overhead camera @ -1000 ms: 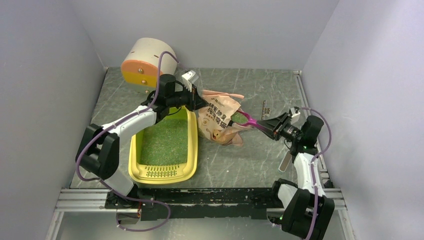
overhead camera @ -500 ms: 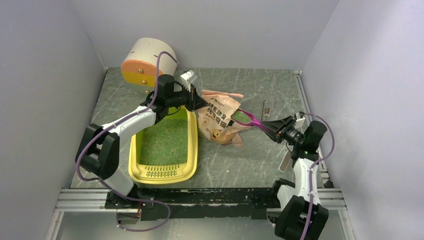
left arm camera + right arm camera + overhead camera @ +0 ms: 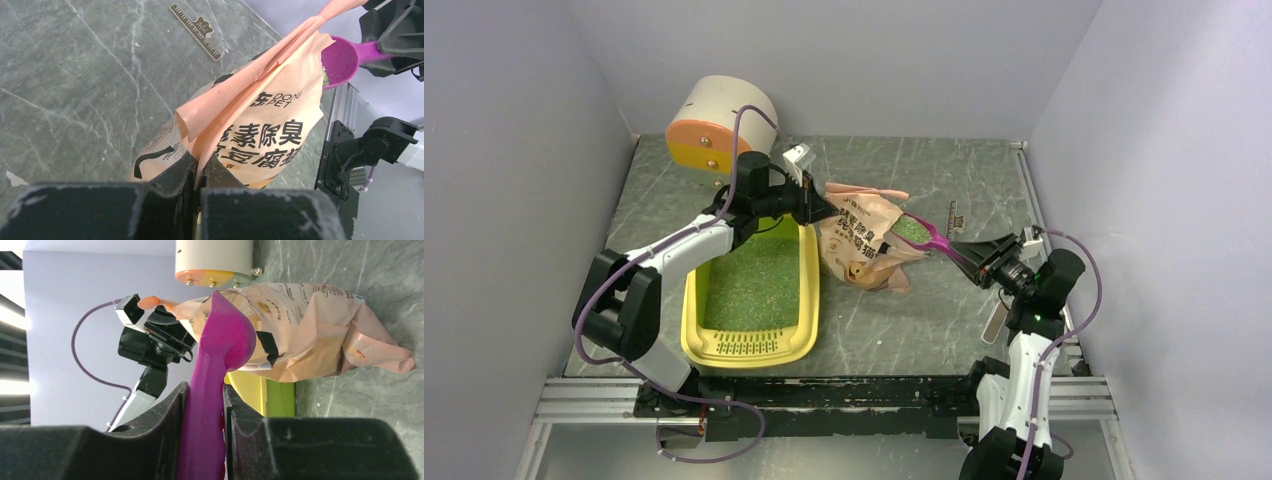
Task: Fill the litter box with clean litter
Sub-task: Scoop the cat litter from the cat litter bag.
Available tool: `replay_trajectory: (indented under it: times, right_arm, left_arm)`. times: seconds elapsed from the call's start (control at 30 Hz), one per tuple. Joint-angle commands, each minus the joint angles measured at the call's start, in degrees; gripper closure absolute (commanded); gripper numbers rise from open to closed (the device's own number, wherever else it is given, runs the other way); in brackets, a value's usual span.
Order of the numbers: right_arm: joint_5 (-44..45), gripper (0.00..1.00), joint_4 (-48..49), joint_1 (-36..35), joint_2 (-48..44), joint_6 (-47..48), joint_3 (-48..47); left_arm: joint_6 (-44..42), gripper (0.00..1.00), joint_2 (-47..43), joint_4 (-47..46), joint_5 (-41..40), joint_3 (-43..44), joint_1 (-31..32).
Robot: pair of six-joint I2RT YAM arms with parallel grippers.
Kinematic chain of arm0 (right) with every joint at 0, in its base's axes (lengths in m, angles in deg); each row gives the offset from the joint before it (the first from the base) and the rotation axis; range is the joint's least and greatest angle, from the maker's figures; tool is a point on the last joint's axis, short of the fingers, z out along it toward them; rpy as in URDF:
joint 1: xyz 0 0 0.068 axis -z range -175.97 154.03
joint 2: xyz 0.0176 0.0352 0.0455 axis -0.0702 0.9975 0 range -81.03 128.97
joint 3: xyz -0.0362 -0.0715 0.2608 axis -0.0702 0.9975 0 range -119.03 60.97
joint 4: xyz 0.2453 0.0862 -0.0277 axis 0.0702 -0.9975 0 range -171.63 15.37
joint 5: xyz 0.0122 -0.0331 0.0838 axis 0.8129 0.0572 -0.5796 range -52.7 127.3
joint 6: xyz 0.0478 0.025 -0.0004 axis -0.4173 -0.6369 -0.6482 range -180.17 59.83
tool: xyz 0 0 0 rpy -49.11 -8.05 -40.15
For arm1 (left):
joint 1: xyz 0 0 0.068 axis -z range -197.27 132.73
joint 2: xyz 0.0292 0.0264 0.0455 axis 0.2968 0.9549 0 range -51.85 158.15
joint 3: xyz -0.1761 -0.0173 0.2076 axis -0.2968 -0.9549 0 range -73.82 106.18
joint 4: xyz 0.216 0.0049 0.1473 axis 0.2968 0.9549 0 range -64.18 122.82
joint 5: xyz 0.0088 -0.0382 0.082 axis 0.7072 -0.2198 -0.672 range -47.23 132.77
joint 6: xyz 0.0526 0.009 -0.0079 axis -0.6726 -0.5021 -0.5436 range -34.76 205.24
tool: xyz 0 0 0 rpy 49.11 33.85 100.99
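Two hands: left hand (image 3: 816, 206) pinching bag (image 3: 862, 238) beside litter box (image 3: 692, 322), right hand (image 3: 965, 252) clamped on scoop (image 3: 938, 243) of clean litter (image 3: 909, 229).

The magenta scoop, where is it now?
In the top view the magenta scoop is right of centre, held by the right gripper, its bowl beside the bag.

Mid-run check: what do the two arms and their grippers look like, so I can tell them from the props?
Both arms are white links between bulky black joints: left arm, right arm. A purple cable loops along each. The left gripper and right gripper have blocky black fingers.
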Motion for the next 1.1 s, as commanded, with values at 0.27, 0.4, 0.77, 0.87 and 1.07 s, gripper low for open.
replay_trajectory:
  times: [0.27, 0.4, 0.77, 0.87, 1.07]
  right_arm:
    - [0.54, 1.00, -5.32, 0.75, -2.33, 1.34, -0.37]
    - [0.25, 1.00, -1.67, 1.03, -2.78, -0.36, 1.11]
    - [0.44, 1.00, -0.81, 0.89, -4.28, -1.53, 1.26]
    - [0.28, 1.00, -0.44, 0.85, -4.17, -0.89, -0.47]
    - [0.16, 1.00, 2.21, 0.82, -4.10, -2.59, -1.26]
  left_arm:
    - [2.61, 0.95, 1.19, 0.99, -1.30, 4.26, -1.82]
    - [2.83, 0.95, 0.74, -1.05, -0.52, 2.97, -1.91]
    - [2.70, 0.95, 1.98, 1.83, -4.10, 2.84, -3.21]
    - [3.39, 0.95, 2.16, 0.63, -3.86, 2.29, -3.66]
    - [3.37, 0.95, 2.38, -0.19, -2.43, 1.78, -3.69]
